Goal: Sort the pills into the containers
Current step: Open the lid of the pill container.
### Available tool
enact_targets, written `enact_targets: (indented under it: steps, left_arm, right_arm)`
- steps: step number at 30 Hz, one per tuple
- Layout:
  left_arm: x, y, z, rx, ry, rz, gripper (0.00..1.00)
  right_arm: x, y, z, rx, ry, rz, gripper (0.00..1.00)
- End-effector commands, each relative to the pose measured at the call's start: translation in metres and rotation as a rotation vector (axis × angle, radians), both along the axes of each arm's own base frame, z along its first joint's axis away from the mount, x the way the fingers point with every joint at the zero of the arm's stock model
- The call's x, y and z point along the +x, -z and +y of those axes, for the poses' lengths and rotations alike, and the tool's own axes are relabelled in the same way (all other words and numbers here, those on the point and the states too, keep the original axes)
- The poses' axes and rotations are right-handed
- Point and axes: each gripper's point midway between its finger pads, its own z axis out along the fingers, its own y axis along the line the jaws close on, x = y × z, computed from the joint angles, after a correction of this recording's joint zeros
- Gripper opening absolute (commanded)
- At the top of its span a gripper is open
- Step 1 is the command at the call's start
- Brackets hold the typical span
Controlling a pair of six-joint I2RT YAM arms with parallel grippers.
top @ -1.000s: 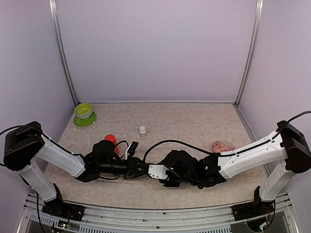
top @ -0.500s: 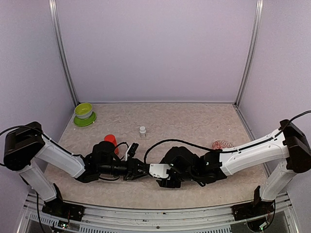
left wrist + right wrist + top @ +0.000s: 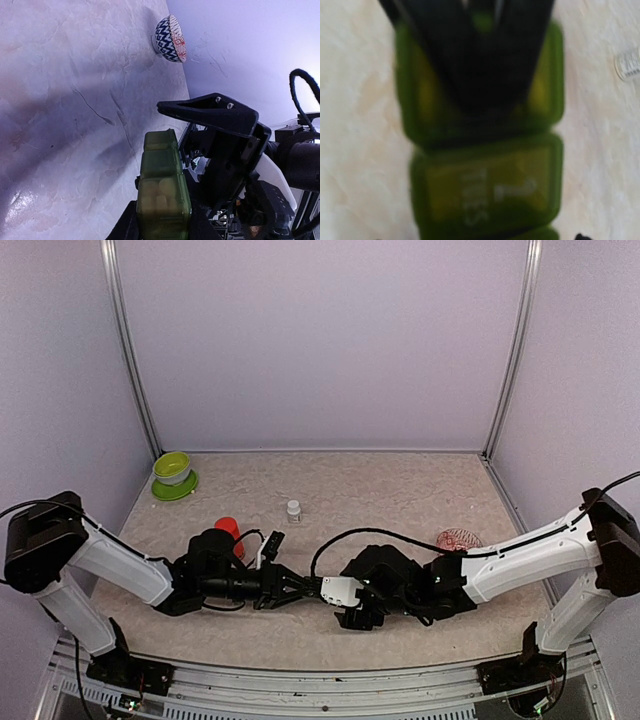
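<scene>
Clamping the containers [image 3: 162, 195], the left tool [image 3: 295, 587] faces the right tool [image 3: 326, 592], jaws apart.

White-shelled left arm [image 3: 118, 565] and right arm [image 3: 520, 558], black at the joints; a black cable [image 3: 375, 531] loops to the black right pincer [image 3: 328, 590].

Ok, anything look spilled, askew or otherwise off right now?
Nothing spilled or damaged that I can see. Only oddity: the left gripper holds the containers by one end, the strip sticking out toward the open right gripper. The right wrist view is blurred.
</scene>
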Motion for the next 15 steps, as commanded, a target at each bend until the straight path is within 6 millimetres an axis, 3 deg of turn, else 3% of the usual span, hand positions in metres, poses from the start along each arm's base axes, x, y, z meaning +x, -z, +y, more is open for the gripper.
enact_targets:
  steps: [1,15]
  left_arm:
    - [0.000,-0.017,-0.001,-0.039,0.011,-0.051,0.27]
    - [0.001,-0.014,-0.003,-0.038,0.014,-0.041,0.27]
  right_arm:
    - [0.013,-0.009,-0.006,0.040,0.046,-0.053,0.79]
    - [0.014,-0.029,0.000,0.091,0.019,-0.138,0.66]
